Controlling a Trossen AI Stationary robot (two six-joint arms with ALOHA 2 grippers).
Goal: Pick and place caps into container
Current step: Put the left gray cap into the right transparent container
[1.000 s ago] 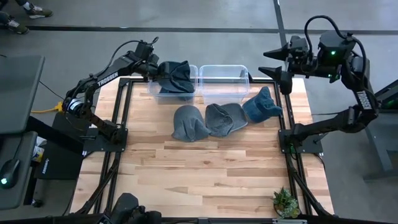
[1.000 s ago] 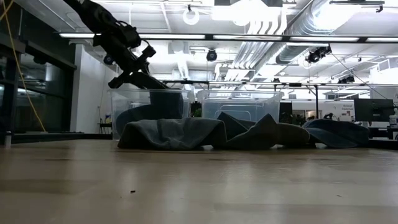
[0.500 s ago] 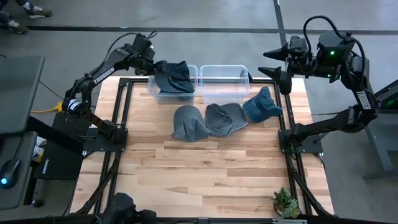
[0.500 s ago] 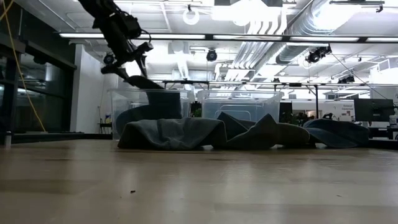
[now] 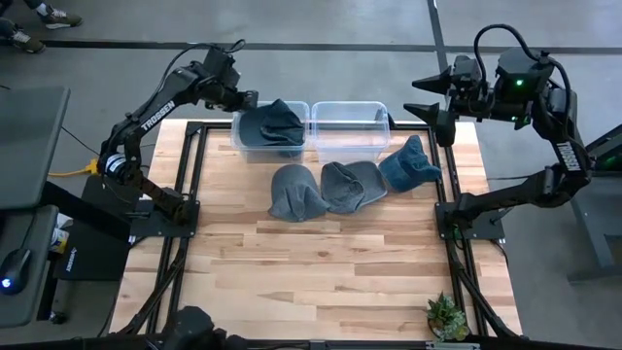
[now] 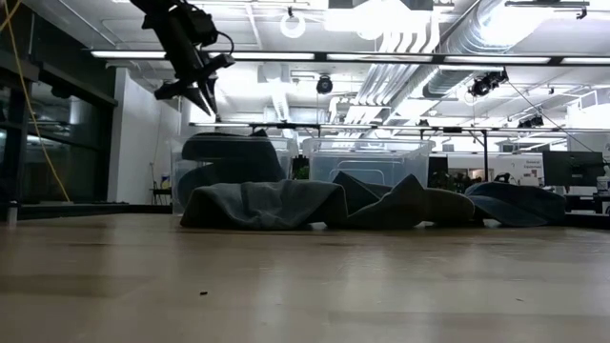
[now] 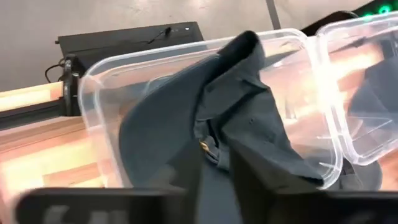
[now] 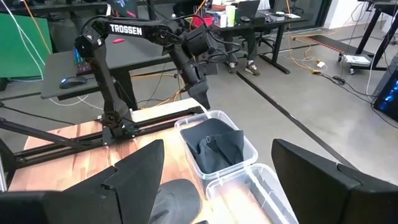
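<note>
A dark denim cap (image 5: 272, 124) (image 7: 236, 118) lies crumpled in the left clear bin (image 5: 236, 136), one fold rising above the rim. Three more caps rest on the table in front of the bins: grey (image 5: 296, 192), grey (image 5: 352, 183) and blue (image 5: 408, 165). My left gripper (image 5: 248, 99) (image 6: 195, 95) (image 7: 216, 186) hangs nearly shut above the bin's far left corner, clear of the cap. My right gripper (image 5: 437, 97) (image 8: 217, 186) waits open and raised at the table's far right corner.
The right clear bin (image 5: 350, 104) stands next to the left one at the far edge and holds no cap. A small potted plant (image 5: 445, 316) sits at the near right corner. Bare wood (image 5: 321, 262) spans the near half of the table.
My left gripper has let go of the dark cap, risen, and drawn back toward the far left. The cap, first in the bin under the fingers, is still inside the left bin.
</note>
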